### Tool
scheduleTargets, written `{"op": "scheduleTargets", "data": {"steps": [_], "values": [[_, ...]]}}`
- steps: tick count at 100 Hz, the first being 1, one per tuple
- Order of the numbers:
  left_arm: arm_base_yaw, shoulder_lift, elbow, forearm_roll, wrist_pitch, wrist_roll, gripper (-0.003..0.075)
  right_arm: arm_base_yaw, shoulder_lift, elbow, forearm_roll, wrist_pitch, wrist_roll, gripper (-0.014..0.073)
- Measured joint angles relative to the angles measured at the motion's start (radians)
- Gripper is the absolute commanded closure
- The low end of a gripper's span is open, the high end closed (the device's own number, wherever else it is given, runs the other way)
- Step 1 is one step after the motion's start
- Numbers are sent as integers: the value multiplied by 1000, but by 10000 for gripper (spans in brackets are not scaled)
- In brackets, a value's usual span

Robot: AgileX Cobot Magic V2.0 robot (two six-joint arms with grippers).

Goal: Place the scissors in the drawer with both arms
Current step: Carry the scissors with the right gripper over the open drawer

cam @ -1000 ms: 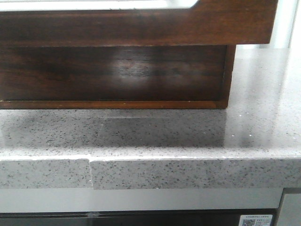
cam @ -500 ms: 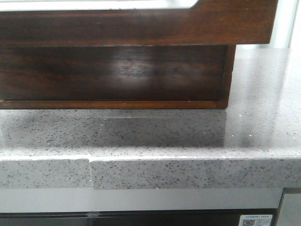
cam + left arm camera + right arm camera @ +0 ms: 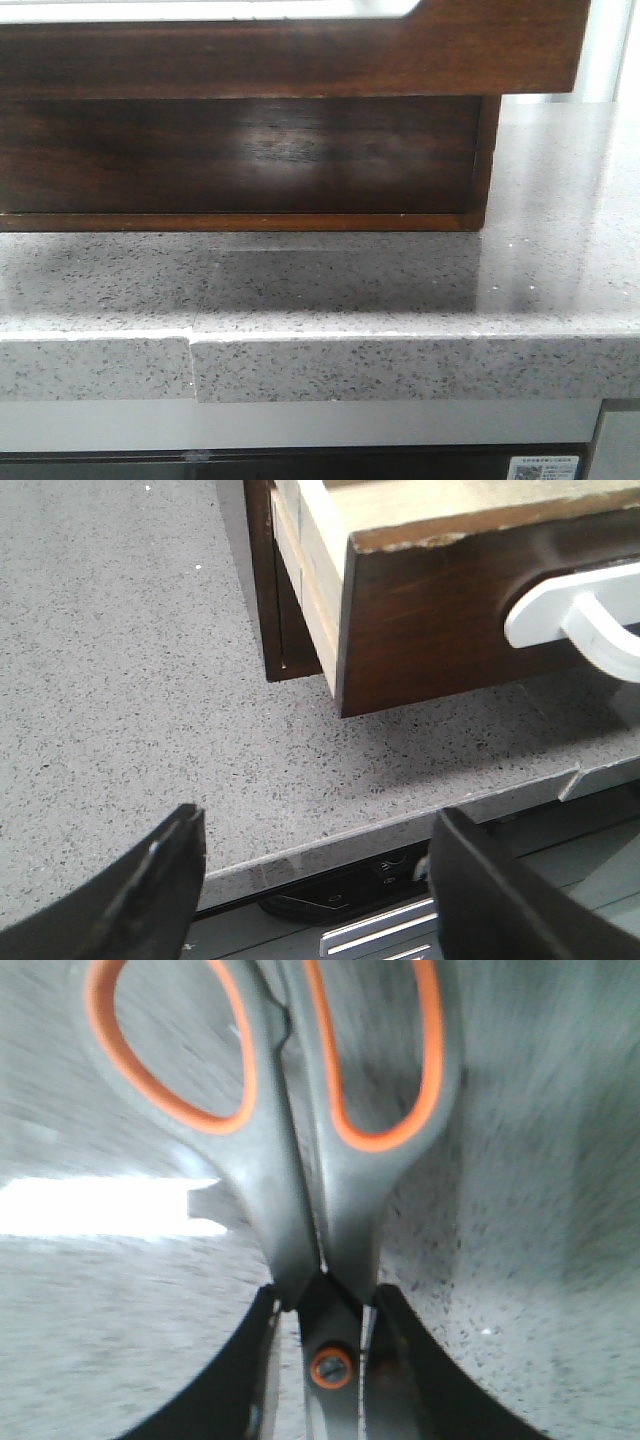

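Note:
The drawer (image 3: pixel 300 55), glossy dark brown with a pale inside showing along its top edge, stands pulled out over the dark wooden cabinet (image 3: pixel 240 160). In the left wrist view the drawer (image 3: pixel 440 620) shows its pale side wall and a white handle (image 3: pixel 575 610). My left gripper (image 3: pixel 315 830) is open and empty, over the counter's front edge, short of the drawer's corner. My right gripper (image 3: pixel 325 1360) is shut on the scissors (image 3: pixel 320 1190), which have grey handles with orange inner rims, and grips them near the orange pivot screw. Neither gripper shows in the front view.
The grey speckled stone counter (image 3: pixel 350 280) carries the cabinet and has a seam in its front edge (image 3: pixel 192 365). Below the edge is a dark appliance panel with a silver strip (image 3: pixel 380 930). The counter (image 3: pixel 520 1290) lies blurred under the scissors.

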Motion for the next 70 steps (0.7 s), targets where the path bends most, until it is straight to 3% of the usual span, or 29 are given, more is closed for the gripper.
{"op": "scheduleTargets", "data": {"steps": [37, 70], "values": [[0, 0, 0, 2, 0, 0, 281, 228, -285, -222, 8, 29, -11, 615], [0, 0, 0, 2, 0, 0, 281, 536, -448, -324, 60, 52, -104, 615]]}}
